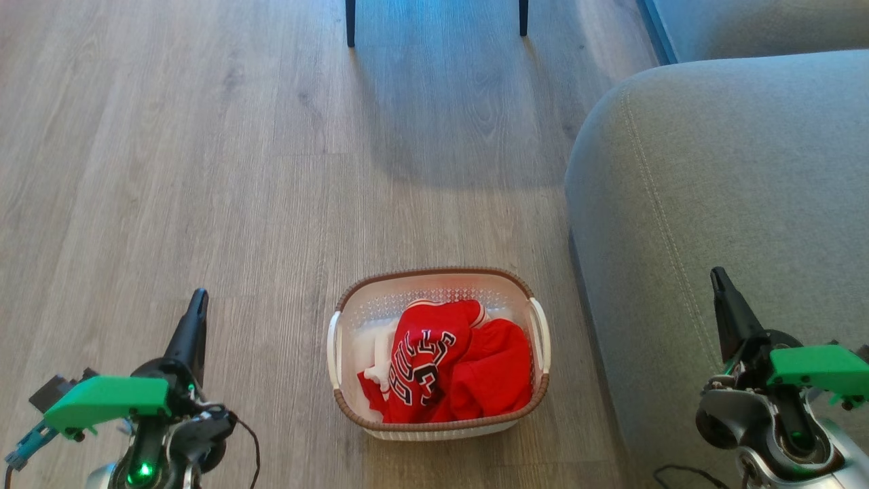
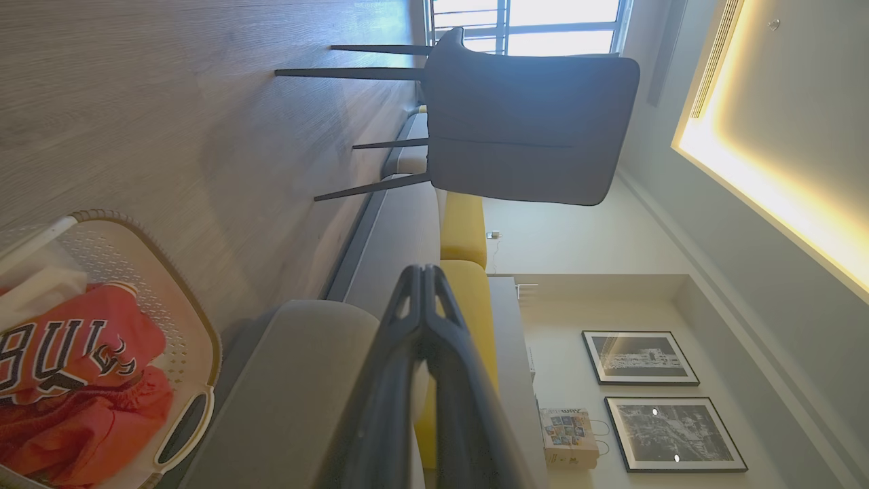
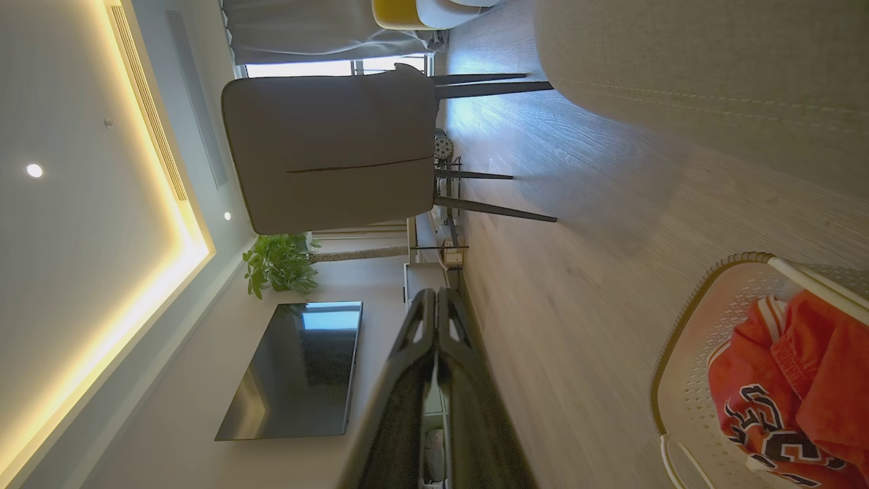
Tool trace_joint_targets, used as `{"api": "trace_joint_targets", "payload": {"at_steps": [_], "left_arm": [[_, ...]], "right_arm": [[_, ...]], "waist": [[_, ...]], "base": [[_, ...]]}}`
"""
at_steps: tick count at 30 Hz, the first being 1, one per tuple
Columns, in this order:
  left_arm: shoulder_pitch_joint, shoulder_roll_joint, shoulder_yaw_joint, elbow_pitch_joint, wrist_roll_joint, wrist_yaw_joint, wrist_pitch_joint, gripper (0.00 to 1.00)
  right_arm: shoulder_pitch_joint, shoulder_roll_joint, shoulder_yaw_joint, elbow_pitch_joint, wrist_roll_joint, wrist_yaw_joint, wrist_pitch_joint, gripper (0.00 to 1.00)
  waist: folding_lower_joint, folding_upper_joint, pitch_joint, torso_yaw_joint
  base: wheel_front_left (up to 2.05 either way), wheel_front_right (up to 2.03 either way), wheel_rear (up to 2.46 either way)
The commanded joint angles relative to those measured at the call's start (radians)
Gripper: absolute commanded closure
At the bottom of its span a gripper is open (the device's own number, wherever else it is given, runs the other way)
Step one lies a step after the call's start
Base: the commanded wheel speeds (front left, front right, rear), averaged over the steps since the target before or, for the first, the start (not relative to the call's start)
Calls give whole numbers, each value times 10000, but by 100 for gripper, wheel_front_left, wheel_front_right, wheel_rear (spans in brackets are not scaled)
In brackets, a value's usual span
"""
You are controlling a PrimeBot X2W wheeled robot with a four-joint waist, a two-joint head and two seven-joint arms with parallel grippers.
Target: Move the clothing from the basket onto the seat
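The white perforated basket (image 1: 353, 302) with a brown rim stands on the wood floor at the middle bottom of the head view. Red clothing (image 1: 451, 367) lies crumpled inside it, a jersey with black-and-white lettering beside plain red fabric. The grey seat (image 1: 719, 176) rises just right of the basket. My left gripper (image 1: 197, 302) is shut and empty, left of the basket. My right gripper (image 1: 719, 278) is shut and empty, in front of the seat's side. The left wrist view shows the basket (image 2: 187, 339) and clothing (image 2: 75, 380); the right wrist view shows them too, basket (image 3: 686, 380) and clothing (image 3: 794, 380).
A dark-legged chair (image 1: 434, 20) stands on the floor beyond the basket; it shows as a grey chair (image 2: 529, 129) in the left wrist view. Yellow cushions (image 2: 465, 231) lie on the sofa. A television (image 3: 299, 370) and a plant (image 3: 278, 268) stand across the room.
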Motion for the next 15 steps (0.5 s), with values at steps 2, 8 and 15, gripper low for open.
{"api": "trace_joint_targets", "payload": {"at_steps": [2,8,15], "left_arm": [[-498,95,303,-378,-50,-43,58,100],[-498,95,303,-378,-50,-43,58,100],[45,-15,-7,147,0,5,-12,0]], "right_arm": [[-465,-285,101,-342,39,2,-92,100],[-465,-285,101,-342,39,2,-92,100],[55,67,17,127,-4,4,4,0]], "waist": [[0,0,0,0],[0,0,0,0],[0,0,0,0]], "base": [[0,0,0],[0,0,0],[0,0,0]]}}
